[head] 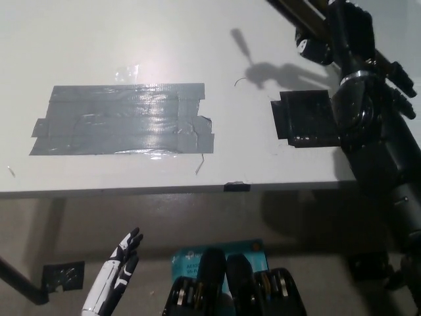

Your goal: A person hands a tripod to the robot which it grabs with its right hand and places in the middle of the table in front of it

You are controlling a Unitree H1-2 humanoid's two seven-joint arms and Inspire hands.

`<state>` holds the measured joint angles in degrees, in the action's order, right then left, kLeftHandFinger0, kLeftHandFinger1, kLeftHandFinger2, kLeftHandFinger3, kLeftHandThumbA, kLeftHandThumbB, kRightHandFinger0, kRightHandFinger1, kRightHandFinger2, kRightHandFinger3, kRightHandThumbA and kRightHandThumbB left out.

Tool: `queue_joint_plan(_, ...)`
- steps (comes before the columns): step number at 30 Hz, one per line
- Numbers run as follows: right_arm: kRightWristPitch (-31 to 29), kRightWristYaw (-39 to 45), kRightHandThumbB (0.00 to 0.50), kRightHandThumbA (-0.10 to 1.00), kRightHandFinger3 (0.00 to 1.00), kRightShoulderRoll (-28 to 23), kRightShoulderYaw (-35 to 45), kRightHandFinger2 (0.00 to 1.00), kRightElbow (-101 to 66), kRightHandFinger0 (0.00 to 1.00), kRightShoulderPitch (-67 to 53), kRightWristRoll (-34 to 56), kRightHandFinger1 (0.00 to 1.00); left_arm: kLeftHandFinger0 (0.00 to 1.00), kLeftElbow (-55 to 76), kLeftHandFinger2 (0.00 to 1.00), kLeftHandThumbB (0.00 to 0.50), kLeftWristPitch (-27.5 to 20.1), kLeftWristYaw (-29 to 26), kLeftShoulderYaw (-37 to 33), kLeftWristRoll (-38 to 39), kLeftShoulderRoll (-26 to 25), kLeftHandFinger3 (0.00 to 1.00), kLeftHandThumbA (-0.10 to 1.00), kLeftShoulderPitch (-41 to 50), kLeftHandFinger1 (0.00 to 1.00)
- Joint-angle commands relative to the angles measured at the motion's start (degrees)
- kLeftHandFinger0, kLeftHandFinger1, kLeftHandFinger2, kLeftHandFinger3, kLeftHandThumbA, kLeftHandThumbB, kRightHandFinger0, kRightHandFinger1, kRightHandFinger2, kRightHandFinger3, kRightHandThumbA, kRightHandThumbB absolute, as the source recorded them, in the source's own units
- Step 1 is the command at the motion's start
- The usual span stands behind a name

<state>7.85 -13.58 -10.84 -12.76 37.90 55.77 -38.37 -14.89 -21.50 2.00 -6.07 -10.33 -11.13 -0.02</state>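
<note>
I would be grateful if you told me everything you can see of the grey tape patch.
The grey tape patch is a wide rectangle of several overlapping strips, glossy and wrinkled, with glare near its middle and ragged ends at its right. It lies flat on the white table, left of middle; nothing rests on it.
</note>
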Motion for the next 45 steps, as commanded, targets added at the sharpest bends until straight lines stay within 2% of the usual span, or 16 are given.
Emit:
queue_joint_plan(1, -2.6, 1.6, 0.224, -0.10, 0.81, -0.8, -3.0, 0.87, -4.0, 0.00, 2.0, -1.0, 0.42, 1.00, 1.9, 1.00, 0.310, -0.1, 0.6, 0.2, -0.4, -0.9, 1.00, 0.99, -0.8, 1.00)
queue_joint_plan(6, -4.7, 1.8, 0.206, -0.10, 0.81, -1.5, -9.0, 0.88, -2.0, 0.00, -0.6, -3.7, 0.41, 1.00, 1.8, 1.00, 0.312, -0.5, 0.6, 0.0, -0.8, -1.1, 1.00, 1.00, -1.0, 1.00)
queue_joint_plan(10, -5.6, 2.5, 0.195, -0.10, 0.87, -2.3, -11.7, 0.96, 0.7, 0.02, -1.7, -4.0, 0.53, 1.00, 1.4, 1.00, 0.304, -0.8, 0.8, 0.1, -0.5, -1.2, 1.00, 1.00, -1.5, 1.00)
queue_joint_plan(13, -6.4, 1.7, 0.218, -0.10, 0.88, -2.9, -13.5, 0.97, 2.8, 0.03, -2.6, -4.8, 0.55, 1.00, 1.2, 1.00, 0.300, -0.9, 0.8, 0.0, -0.7, -1.3, 1.00, 1.00, -1.8, 1.00)
queue_joint_plan(16, -8.0, 0.9, 0.205, -0.10, 0.90, -3.4, -14.5, 0.99, 5.5, 0.02, -3.0, -4.8, 0.56, 1.00, 0.9, 1.00, 0.297, -1.5, 0.7, -0.1, -0.7, -1.4, 1.00, 1.00, -2.0, 1.00)
queue_joint_plan(18, -9.9, -0.1, 0.196, -0.10, 0.97, -3.6, -14.6, 1.00, 8.4, 0.04, -3.0, -4.2, 0.60, 1.00, 0.9, 1.00, 0.300, -1.0, 0.8, -0.1, -0.7, -1.6, 1.00, 1.00, -2.2, 1.00)
queue_joint_plan(20, -11.8, -0.9, 0.207, -0.10, 0.98, -3.9, -14.0, 1.00, 10.5, 0.09, -3.1, -3.4, 0.64, 1.00, 1.0, 1.00, 0.300, -0.9, 0.8, 0.0, -0.5, -1.5, 1.00, 0.99, -2.4, 1.00)
queue_joint_plan(22, -12.5, -1.0, 0.211, -0.10, 0.94, -4.0, -13.3, 0.94, 11.4, 0.14, -3.1, -2.8, 0.62, 1.00, 1.0, 1.00, 0.300, -0.7, 0.8, -0.1, -0.4, -1.4, 1.00, 0.99, -2.6, 1.00)
queue_joint_plan(23, -11.7, 1.5, 0.249, 0.06, 0.90, -4.0, -12.3, 0.88, 11.6, 0.25, -3.0, -1.5, 0.65, 1.00, 0.9, 1.00, 0.300, -0.6, 0.8, -0.1, -0.5, -1.4, 1.00, 0.99, -2.7, 1.00)
queue_joint_plan(24, -11.4, 3.1, 0.298, 0.16, 1.00, -4.1, -12.0, 1.00, 11.5, 0.39, -2.8, -1.0, 0.80, 1.00, 0.8, 1.00, 0.300, -0.7, 0.8, -0.1, -0.4, -1.4, 1.00, 0.99, -2.8, 1.00)
queue_joint_plan(25, -10.7, 7.8, 0.329, 0.35, 1.00, -4.4, -11.6, 1.00, 11.1, 0.74, -2.2, 0.3, 1.00, 1.00, 0.6, 1.00, 0.300, -0.7, 0.8, 0.0, -0.3, -1.3, 1.00, 0.99, -3.1, 1.00)
queue_joint_plan(26, -10.4, 13.2, 0.369, 0.45, 1.00, -5.2, -11.6, 1.00, 10.1, 1.00, -2.0, 1.7, 1.00, 1.00, 0.3, 1.00, 0.303, -0.8, 0.7, 0.0, -0.2, -1.3, 1.00, 0.99, -3.3, 1.00)
queue_joint_plan(30, -11.3, 15.4, 0.445, 0.66, 1.00, -6.5, -11.4, 1.00, 6.9, 1.00, -2.9, 1.8, 1.00, 1.00, -0.2, 1.00, 0.303, -1.4, 0.6, -0.2, -0.4, -1.3, 1.00, 1.00, -3.5, 1.00)
queue_joint_plan(34, -12.3, 16.3, 0.455, 0.71, 1.00, -7.2, -10.3, 1.00, 2.4, 1.00, -3.9, 3.3, 1.00, 1.00, -0.5, 1.00, 0.291, -1.8, 0.4, -0.2, -0.7, -1.4, 1.00, 1.00, -3.6, 1.00)
queue_joint_plan(37, -10.3, 23.4, 0.500, 0.78, 1.00, -8.5, -9.9, 1.00, -3.4, 1.00, -3.9, 5.9, 1.00, 1.00, -0.2, 1.00, 0.281, -1.6, 0.6, -0.2, -0.6, -1.5, 1.00, 1.00, -3.8, 1.00)
queue_joint_plan(45, 2.9, 46.5, 0.500, 0.68, 1.00, -12.4, -9.8, 1.00, -23.4, 1.00, -2.1, 15.9, 1.00, 1.00, -0.4, 1.00, 0.280, -1.4, 0.5, -0.1, -0.6, -1.6, 1.00, 1.00, -4.5, 1.00)
